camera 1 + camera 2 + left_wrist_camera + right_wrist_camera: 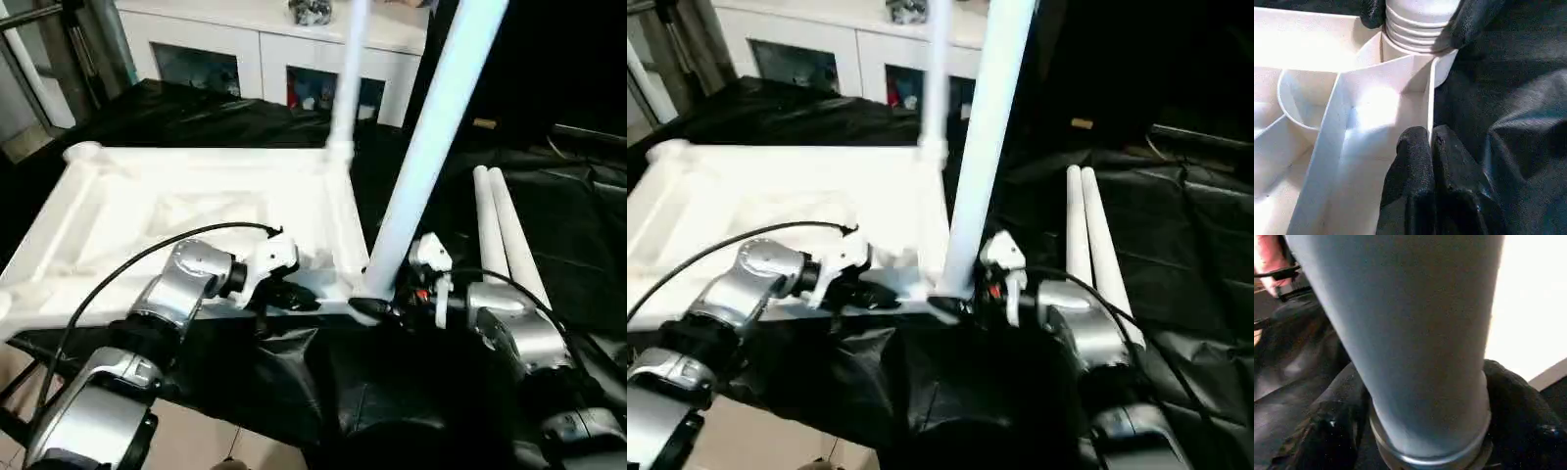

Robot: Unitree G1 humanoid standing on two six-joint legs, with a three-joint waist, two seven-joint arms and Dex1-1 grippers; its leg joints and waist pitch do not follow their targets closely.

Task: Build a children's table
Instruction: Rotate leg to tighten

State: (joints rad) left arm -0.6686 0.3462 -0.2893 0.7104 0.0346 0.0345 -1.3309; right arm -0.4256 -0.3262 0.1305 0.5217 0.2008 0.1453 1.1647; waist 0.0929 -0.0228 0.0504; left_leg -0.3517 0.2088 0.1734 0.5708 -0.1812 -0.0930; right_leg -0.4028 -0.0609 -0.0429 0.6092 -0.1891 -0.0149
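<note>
A: Two legs stand in the tabletop (196,211) so far. The near one (421,157) is at the near right corner socket, by the desk's near edge; the right gripper (377,305) has its black fingers (1520,411) around its base.

B: Closed on it?

A: Wrapped on both sides of the threaded end, so I read it as gripping the leg. The left gripper (289,294) is shut, fingertips together, pinching the thin side wall of the tabletop just beside that socket.

B: Advice for the step?

A: My judgement: the leg tilts to the right, so bring it upright before turning, or the threads may cross. The left gripper should pin the wall so the top doesn't spin on the black cloth (441,392).

B: Appearance of the piece?

A: White plastic, underside up, ribbed, with round corner sockets. It lies on the left half of the desk. The far leg (345,78) stands at the far right corner. Two spare legs (505,235) lie side by side, touching, near the right edge.
</note>
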